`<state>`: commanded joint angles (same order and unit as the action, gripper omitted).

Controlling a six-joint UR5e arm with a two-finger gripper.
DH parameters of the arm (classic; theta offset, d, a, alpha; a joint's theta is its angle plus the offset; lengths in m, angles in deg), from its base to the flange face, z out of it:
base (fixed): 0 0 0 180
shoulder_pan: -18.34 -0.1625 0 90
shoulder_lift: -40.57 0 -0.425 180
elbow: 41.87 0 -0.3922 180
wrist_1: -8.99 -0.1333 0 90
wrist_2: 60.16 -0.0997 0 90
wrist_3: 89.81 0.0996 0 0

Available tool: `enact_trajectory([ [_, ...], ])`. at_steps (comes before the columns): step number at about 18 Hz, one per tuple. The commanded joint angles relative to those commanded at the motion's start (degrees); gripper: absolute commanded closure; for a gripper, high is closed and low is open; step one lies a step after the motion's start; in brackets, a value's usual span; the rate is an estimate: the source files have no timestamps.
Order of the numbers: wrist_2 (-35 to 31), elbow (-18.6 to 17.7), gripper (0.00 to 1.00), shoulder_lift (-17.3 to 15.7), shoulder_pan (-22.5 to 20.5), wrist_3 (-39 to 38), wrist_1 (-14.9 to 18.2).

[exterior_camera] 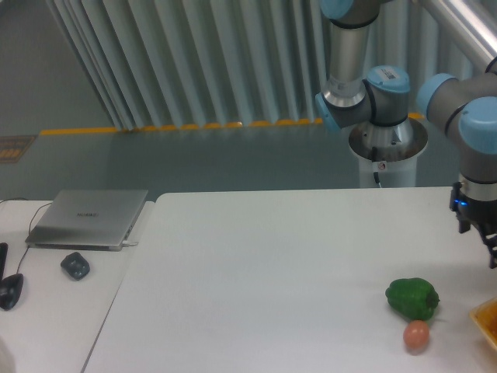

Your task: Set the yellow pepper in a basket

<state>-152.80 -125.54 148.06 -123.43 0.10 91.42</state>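
Camera: basket corner at table edge.

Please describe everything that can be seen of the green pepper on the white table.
The green pepper is a glossy, lumpy, rounded vegetable of deep green. It lies on the white table near its right front part. A small reddish-orange round item sits just in front of it, very close; whether they touch cannot be told. The orange-yellow basket corner lies to its right, apart from it. Nothing grips the pepper.
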Motion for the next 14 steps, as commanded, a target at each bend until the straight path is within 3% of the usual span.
enact_trajectory([
  [5, 11.34, -0.53, 0.0, -0.18, 0.44, 1.41, -0.43],
  [7, 11.69, -0.7, 0.0, -0.44, 0.44, 1.24, -0.87],
  [11, 11.35, -0.97, 0.0, -0.79, 0.62, 0.97, -4.73],
  [14, 6.1, -2.02, 0.0, -1.15, 1.76, 1.32, -7.88],
])
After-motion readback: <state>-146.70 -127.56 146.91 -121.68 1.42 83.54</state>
